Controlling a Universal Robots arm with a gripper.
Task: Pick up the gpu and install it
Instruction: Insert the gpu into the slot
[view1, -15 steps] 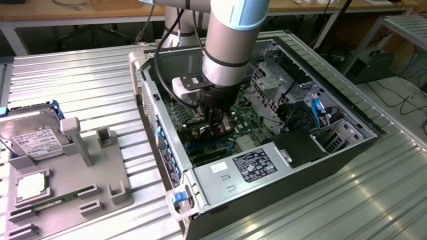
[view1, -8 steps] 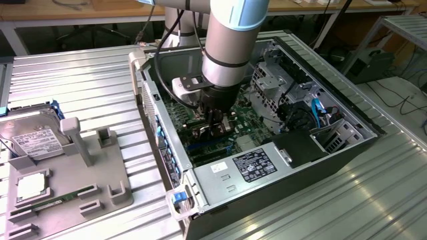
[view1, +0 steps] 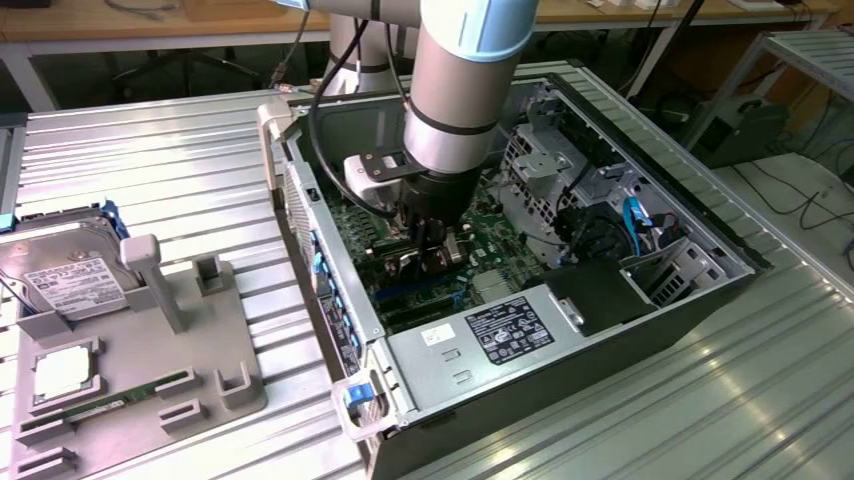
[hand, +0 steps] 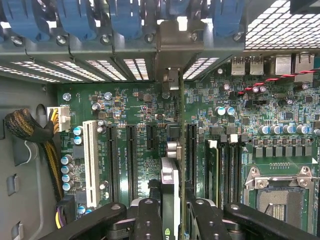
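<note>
The end effector (hand: 170, 212) is lowered inside the open computer case (view1: 694, 300) and clamps the gpu (hand: 170, 187) edge-on between its black fingers (hand: 148, 217). The card hangs upright just over the green motherboard (hand: 135, 107), beside a long black expansion slot (hand: 191, 150), its silver bracket (hand: 170, 82) at the case's rear slot wall.

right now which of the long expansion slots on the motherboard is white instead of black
The white slot is the outermost one, nearest the yellow-and-black cable bundle at the case wall. The other long slots beside it are black, and the gpu held by the gripper hangs over those.
</note>
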